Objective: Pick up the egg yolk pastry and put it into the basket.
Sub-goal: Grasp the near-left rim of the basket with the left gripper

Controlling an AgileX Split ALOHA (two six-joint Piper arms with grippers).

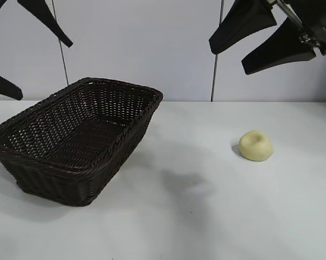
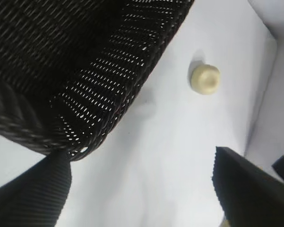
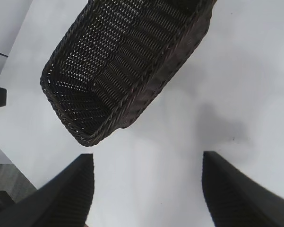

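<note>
The egg yolk pastry (image 1: 256,145), a small pale yellow bun with a dent on top, lies on the white table right of centre; it also shows as the pastry (image 2: 205,79) in the left wrist view. The dark brown wicker basket (image 1: 125,89) stands at the left, empty. My right gripper (image 1: 228,60) hangs open high above the table, up and a little left of the pastry, holding nothing. My left gripper (image 1: 45,70) hangs open high over the basket's far left side, also empty. The right wrist view shows the basket (image 3: 146,94) but not the pastry.
The white table (image 1: 195,216) runs wide and bare between the basket and the pastry and in front of both. A pale wall (image 1: 141,43) with vertical seams stands close behind the table.
</note>
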